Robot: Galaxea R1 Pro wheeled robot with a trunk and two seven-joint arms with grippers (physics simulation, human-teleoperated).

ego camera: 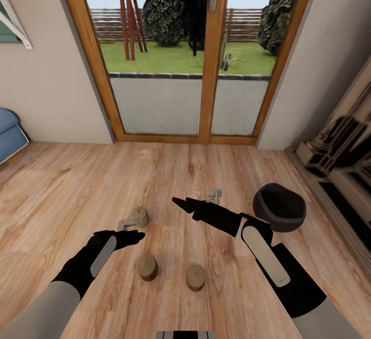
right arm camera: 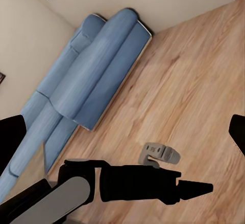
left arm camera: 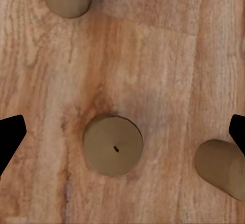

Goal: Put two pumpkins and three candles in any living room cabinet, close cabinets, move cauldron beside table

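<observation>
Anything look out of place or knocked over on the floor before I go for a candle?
The three candles stand upright on the wood floor. The two small grey bracket-like pieces are parts of my grippers, but the cauldron near the right arm looks tipped, though I cannot be sure.

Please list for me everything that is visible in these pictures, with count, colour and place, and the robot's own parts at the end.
candles: three, beige-tan, standing on the floor in front of the robot, one directly under the left gripper.
cauldron: one, black, on the floor beside the right arm.
small grey objects: two, mounted on the grippers; I cannot tell what they are.
sofa: one, blue, against the wall at the left.
glass door: one, wooden frame, straight ahead, with a garden behind it.
floor: light brown wood planks.
left gripper: black, open, over the candles.
right gripper: black, open, pointing left.
</observation>
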